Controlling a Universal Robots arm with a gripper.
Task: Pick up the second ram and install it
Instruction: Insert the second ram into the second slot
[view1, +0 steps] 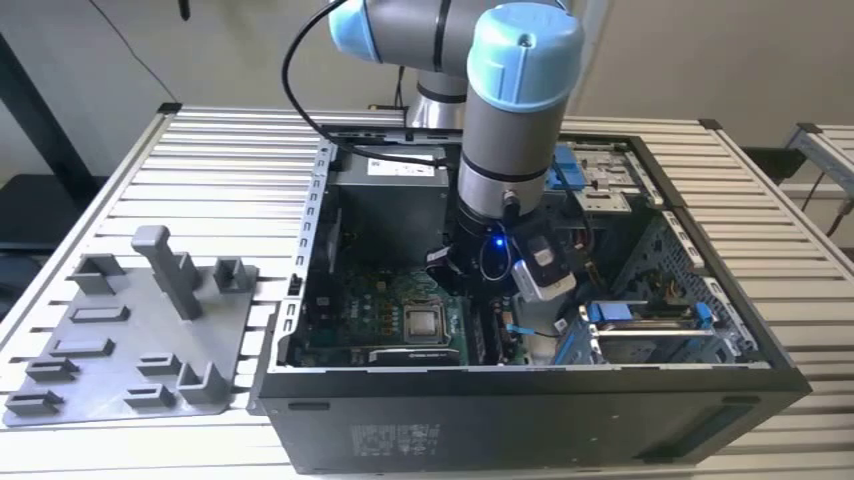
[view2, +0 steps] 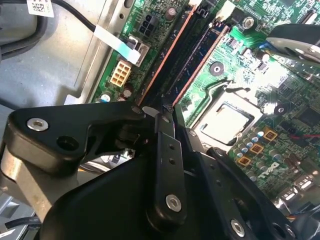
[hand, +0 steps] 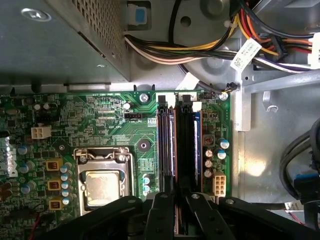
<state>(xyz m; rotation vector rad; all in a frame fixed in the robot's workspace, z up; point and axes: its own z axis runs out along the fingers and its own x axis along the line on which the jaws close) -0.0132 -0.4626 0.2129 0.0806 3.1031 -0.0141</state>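
An open computer case (view1: 534, 385) is set on the slatted table (view1: 227, 150). Within it a green motherboard (view1: 387, 290) is laid flat, with a grey power-supply box (view1: 387, 200) at its far end and blue drive brackets (view1: 641, 312) towards the exterior view's right. The arm (view1: 514, 130) is lowered into the case from above.

In the first wrist view a metal processor socket (hand: 102, 182) is seen on the board, and just beside it a row of long memory slots (hand: 166, 145). The second ram (hand: 187, 145) is seen as a long dark strip with a blue edge, standing upright in the slot nearer the socket. Its near end is covered by the pincer (hand: 176, 197), which is placed directly over the slot ends; the same placing is shown in the second wrist view (view2: 162, 111). Whether the pincer is pinching the stick cannot be told.

A bundle of coloured cables (hand: 200, 45) is run past the far end of the slots, close to the power-supply box.

Outside the case, at the exterior view's left, a grey fixture tray (view1: 134, 340) with upright posts is laid on the table, well apart from the pincer.
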